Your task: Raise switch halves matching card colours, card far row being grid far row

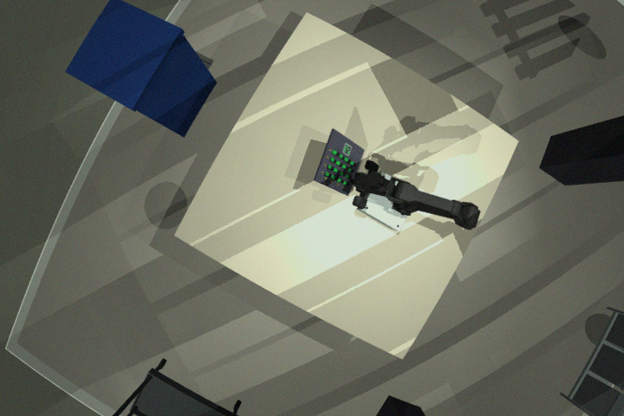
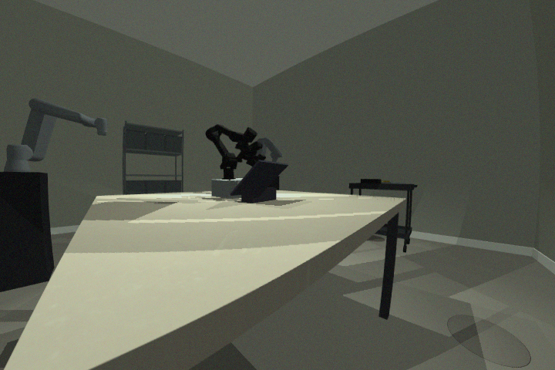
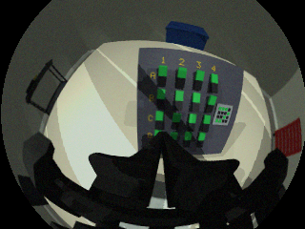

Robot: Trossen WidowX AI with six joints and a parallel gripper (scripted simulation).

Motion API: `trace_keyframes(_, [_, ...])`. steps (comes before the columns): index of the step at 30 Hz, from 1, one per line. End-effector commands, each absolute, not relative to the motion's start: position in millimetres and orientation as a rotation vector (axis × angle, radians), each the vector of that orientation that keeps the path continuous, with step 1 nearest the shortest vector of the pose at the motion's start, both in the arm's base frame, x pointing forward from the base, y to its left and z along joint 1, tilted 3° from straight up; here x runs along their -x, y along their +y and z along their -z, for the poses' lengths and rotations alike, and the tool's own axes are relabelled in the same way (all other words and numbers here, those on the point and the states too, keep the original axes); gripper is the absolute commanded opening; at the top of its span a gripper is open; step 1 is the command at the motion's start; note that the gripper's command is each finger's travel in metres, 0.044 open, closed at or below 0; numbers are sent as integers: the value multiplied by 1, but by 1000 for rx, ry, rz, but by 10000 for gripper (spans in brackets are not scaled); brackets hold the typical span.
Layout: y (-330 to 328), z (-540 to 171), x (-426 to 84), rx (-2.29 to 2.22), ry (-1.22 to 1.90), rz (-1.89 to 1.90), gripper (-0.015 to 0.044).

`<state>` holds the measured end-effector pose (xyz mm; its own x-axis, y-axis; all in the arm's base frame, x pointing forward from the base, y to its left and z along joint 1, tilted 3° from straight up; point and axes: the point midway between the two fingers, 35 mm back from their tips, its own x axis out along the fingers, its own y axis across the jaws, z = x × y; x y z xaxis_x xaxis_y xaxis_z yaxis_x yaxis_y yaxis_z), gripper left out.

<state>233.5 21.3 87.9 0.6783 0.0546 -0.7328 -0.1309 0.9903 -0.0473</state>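
The dark tilted switch panel (image 1: 333,140) (image 2: 260,179) (image 3: 148,65) stands on the pale table (image 1: 283,245) (image 2: 164,279). It carries a four-by-four grid of green and dark grey rocker switches (image 1: 340,169) (image 3: 187,105). The small card (image 1: 347,147) (image 3: 223,114) sits at the grid's right side. My gripper (image 1: 358,172) (image 3: 162,135) is shut with nothing held. In the wrist view its tips lie over the nearest row at column 1, hiding that switch. I cannot tell if they touch it.
The arm's white base plate (image 1: 384,217) lies just behind the panel. A blue box (image 1: 140,63) (image 3: 187,33) and a black block (image 1: 597,146) stand off the table. A shelf (image 2: 153,156), a grey robot arm (image 2: 38,126) and a side table (image 2: 383,186) stand by the walls.
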Motion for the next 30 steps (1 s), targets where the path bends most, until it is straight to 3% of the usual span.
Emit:
trace_keyframes(1, [4,-90,-235,100,816,-98,0])
trace_keyframes(30, [-3,-52,-274,103,836,-96,0])
